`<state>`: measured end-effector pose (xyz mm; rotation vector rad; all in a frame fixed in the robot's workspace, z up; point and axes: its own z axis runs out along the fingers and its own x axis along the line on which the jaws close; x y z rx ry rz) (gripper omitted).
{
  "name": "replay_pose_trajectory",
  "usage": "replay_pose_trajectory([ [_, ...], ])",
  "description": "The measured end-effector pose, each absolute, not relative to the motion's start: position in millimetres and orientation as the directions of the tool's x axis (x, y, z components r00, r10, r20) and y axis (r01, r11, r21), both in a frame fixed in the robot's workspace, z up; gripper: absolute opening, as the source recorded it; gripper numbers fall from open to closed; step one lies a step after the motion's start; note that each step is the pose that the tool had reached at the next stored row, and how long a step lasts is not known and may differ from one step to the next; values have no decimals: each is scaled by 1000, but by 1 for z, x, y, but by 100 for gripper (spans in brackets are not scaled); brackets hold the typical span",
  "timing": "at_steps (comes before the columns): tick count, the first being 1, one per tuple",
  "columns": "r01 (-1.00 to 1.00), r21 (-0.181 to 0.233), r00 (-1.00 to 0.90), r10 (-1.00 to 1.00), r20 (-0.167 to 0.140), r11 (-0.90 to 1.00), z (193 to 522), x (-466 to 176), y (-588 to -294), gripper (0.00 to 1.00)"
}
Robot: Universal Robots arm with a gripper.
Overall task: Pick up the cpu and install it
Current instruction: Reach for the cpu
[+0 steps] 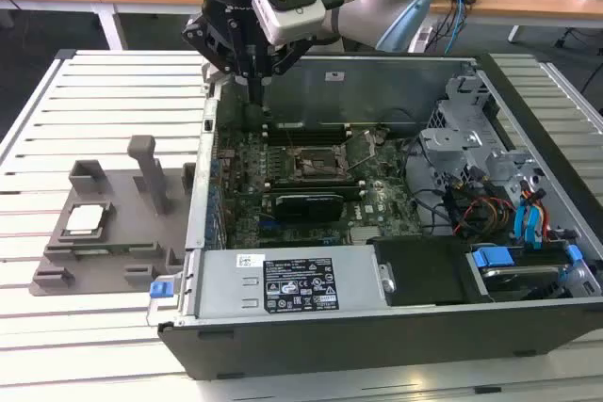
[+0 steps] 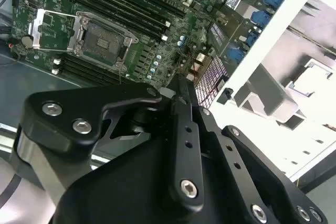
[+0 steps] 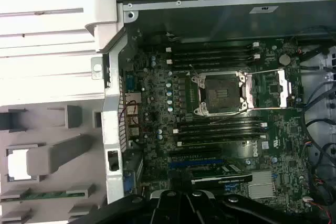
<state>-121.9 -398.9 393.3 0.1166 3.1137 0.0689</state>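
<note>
The cpu (image 1: 85, 218) is a small silver-grey square lying flat in a recess of the grey fixture block (image 1: 113, 242), on the slatted table at the exterior view's left; in the first wrist view the cpu (image 3: 18, 163) shows as a bright square. My gripper (image 1: 256, 93) hangs over the back left corner of the open computer case, well away from the cpu. Its black fingers (image 2: 181, 114) are pressed together, shut with nothing in them. The motherboard's dark socket (image 1: 316, 165) lies uncovered, its metal lid (image 3: 269, 88) flipped aside, and the socket (image 2: 105, 38) shows in both wrist views.
The case wall (image 1: 200, 195) stands between the fixture and the motherboard. Upright grey posts (image 1: 146, 171) rise from the fixture. RAM slots (image 3: 215, 56), a graphics card (image 1: 306, 202), a power supply (image 1: 292, 281), drive cages and cables (image 1: 490, 195) fill the case.
</note>
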Motion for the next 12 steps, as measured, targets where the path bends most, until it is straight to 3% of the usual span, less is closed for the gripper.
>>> replay_pose_trajectory([
  [12, 74, 45, -997, 75, -23, 996, 393, -142, -399, 11],
])
